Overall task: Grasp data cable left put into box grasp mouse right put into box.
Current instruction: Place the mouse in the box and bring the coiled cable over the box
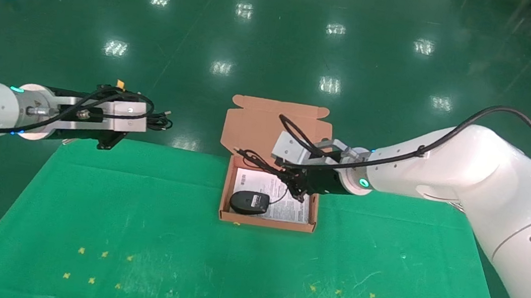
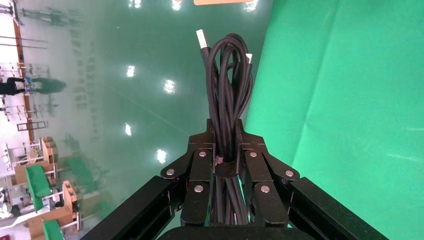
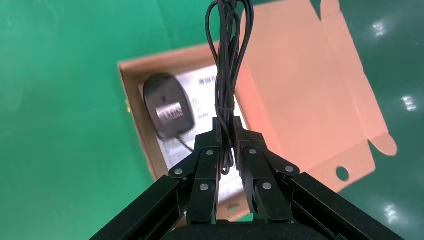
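At left centre of the head frame, the left gripper [image 2: 226, 150] held the data cable [image 2: 227, 90], fingers [image 2: 200, 170] clamped at its cinched middle. This looked the soundest hold, since the light, floppy loops would probably sag elsewhere. Mid-frame, the right gripper [image 3: 227, 142] pinched the mouse's cord [image 3: 227, 60] above the box [image 1: 253, 122]; the mouse [image 1: 249, 202] lay inside.

arms [image 1: 492, 175]: white shells | teal ring lights | black hoses | riveted black linkages
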Robot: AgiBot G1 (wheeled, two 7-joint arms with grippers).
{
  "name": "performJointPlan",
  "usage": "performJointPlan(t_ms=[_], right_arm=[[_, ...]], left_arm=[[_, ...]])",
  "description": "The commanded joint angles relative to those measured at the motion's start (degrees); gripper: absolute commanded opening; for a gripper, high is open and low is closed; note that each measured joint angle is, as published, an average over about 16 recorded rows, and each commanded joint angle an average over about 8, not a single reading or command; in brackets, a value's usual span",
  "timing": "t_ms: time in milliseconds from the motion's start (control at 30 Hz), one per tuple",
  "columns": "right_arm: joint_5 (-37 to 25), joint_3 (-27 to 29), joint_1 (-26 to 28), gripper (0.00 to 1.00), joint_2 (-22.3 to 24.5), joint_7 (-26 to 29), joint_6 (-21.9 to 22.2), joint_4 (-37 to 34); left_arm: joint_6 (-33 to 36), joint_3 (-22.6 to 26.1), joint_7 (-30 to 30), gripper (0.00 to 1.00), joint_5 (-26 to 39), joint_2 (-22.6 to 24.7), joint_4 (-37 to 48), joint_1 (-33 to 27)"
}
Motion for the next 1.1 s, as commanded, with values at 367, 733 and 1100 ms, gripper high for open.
performJointPlan(t_ms=[367,733,1100], right_arm=[[-0.15,-1.19,0.21,1.00,0.47,0.39,-0.47,-0.01],[-0.53,-1.77,0.32,1.00,3.56,1.62,0.24,2.63],[-5.57,-2.65,3.10,1.00,16.00,8.97,0.61,12.97]], left_arm=[[0.00,-0.02,-0.07,0.00,-0.08,0.10,-0.09,0.09],[-3.72,0.59,3.41,0.00,-2.66,4.29,2.11,1.54],[-16.19,2.45,23.84,0.00,-12.99,19.46,19.50,3.53]])
